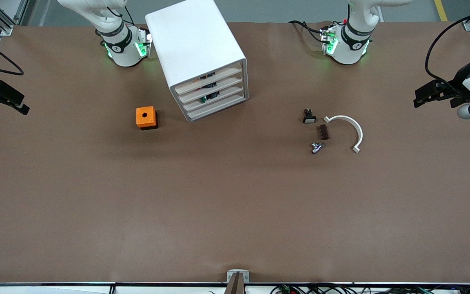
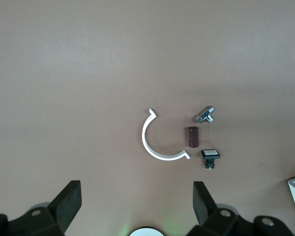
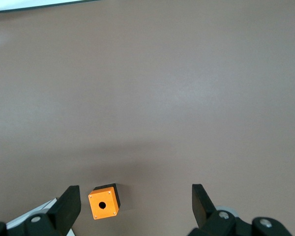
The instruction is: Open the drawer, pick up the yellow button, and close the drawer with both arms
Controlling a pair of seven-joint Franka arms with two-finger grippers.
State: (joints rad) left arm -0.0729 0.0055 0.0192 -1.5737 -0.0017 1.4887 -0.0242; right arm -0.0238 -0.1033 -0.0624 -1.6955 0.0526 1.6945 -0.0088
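The white cabinet [image 1: 194, 38] stands near the robots' bases, closer to the right arm's end. Its four drawers face the front camera. The uppermost drawer [image 1: 222, 76] is shut, flush with the three below. Something dark shows through the gap above its front; the button itself is hidden. My left gripper [image 1: 418, 99] hangs open and empty over the left arm's end of the table, also in the left wrist view [image 2: 137, 201]. My right gripper [image 1: 23, 104] hangs open and empty over the right arm's end, also in the right wrist view [image 3: 136, 204].
An orange cube with a hole [image 1: 146, 117] [image 3: 104, 202] sits beside the cabinet toward the right arm's end. Toward the left arm's end lie a black button with a white face [image 1: 309, 116] [image 2: 210, 157], a white half-ring [image 1: 347, 130], a brown block [image 1: 324, 132] and a metal part [image 1: 316, 148].
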